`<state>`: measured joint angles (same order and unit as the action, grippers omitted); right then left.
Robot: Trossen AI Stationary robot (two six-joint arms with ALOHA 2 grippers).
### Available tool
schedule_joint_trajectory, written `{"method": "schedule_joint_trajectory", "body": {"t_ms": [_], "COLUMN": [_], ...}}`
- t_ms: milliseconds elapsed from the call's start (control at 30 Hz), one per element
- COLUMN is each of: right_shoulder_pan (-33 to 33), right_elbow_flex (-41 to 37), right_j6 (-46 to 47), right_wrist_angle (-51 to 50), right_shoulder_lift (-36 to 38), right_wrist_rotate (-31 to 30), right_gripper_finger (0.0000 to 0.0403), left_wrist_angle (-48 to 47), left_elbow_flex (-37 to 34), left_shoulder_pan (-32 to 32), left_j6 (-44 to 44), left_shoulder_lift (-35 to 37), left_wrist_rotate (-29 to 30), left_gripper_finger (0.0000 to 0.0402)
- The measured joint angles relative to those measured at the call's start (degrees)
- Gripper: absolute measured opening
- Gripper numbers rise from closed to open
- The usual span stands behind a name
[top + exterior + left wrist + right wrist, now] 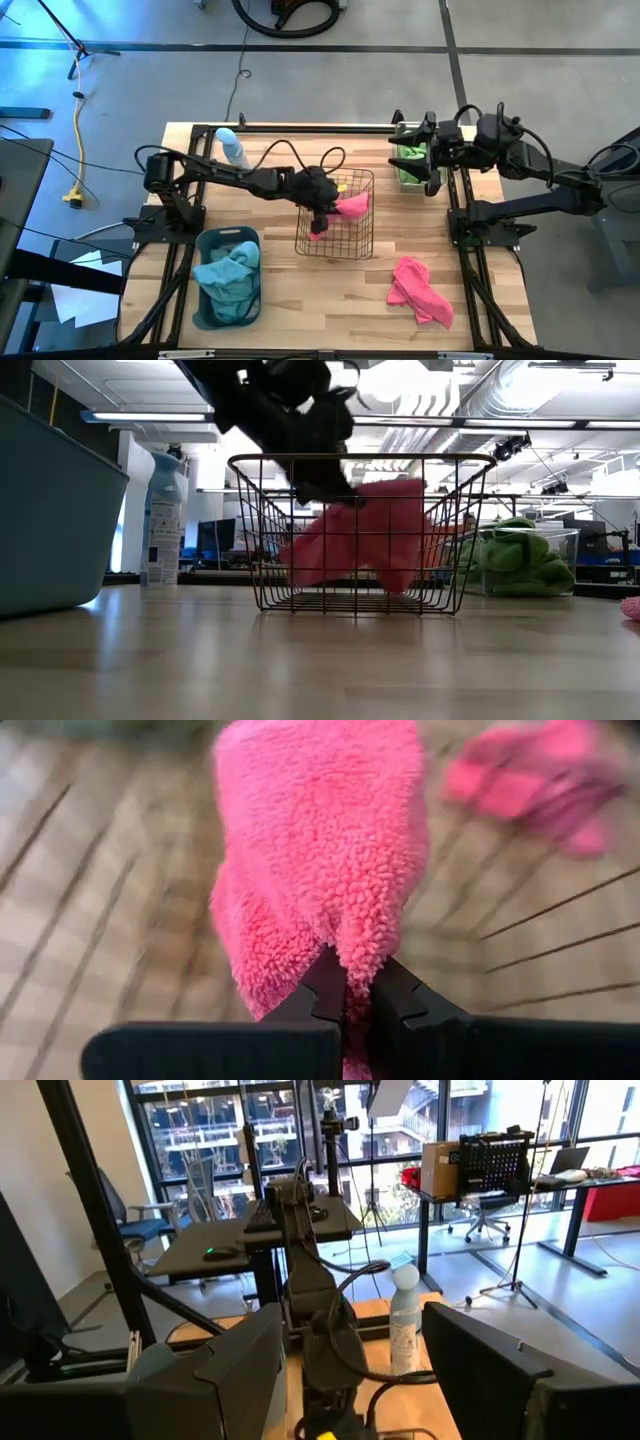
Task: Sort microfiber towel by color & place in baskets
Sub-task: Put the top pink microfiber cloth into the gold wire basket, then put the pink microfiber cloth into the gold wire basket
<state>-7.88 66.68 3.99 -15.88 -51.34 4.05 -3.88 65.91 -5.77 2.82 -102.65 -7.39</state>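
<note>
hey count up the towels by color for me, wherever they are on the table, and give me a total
Pink towels: 2, one held in the wire basket by the left gripper, pink towel, and one loose on the table.
Teal towels: 1 heap in the grey-blue tub.
Green towels: 1 heap in the clear bin.
Total: 4

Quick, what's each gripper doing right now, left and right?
Left gripper: shut on the pink towel, hanging it inside the wire basket.
Right gripper: open, empty, by the clear bin of green towels.
</note>
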Motion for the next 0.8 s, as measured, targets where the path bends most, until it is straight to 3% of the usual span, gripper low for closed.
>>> {"method": "schedule_joint_trajectory", "body": {"t_ms": [133, 400, 567, 800], "right_shoulder_pan": [0.0, 0.0, 0.0, 0.0], "right_elbow_flex": [0.0, 0.0, 0.0, 0.0], "right_j6": [0.0, 0.0, 0.0, 0.5], "right_wrist_angle": [-1.3, -1.9, -1.9, -1.9], "right_shoulder_lift": [0.0, 0.0, 0.0, 0.0], "right_wrist_rotate": [0.0, 0.0, 0.0, 0.0], "right_gripper_finger": [0.0241, 0.0241, 0.0241, 0.0241], "left_wrist_angle": [-7.3, -8.6, -8.9, -14.5], "left_elbow_flex": [0.0, 0.7, 3.3, 7.5], "left_shoulder_pan": [-0.1, -0.6, -0.6, -0.6], "left_j6": [1.3, 6.1, 6.0, 2.6], "left_shoulder_lift": [-0.1, 0.3, 0.3, 0.3], "left_wrist_rotate": [7.0, 7.2, 6.4, 3.4], "left_gripper_finger": [0.0001, 0.0018, 0.0071, 0.0176]}}
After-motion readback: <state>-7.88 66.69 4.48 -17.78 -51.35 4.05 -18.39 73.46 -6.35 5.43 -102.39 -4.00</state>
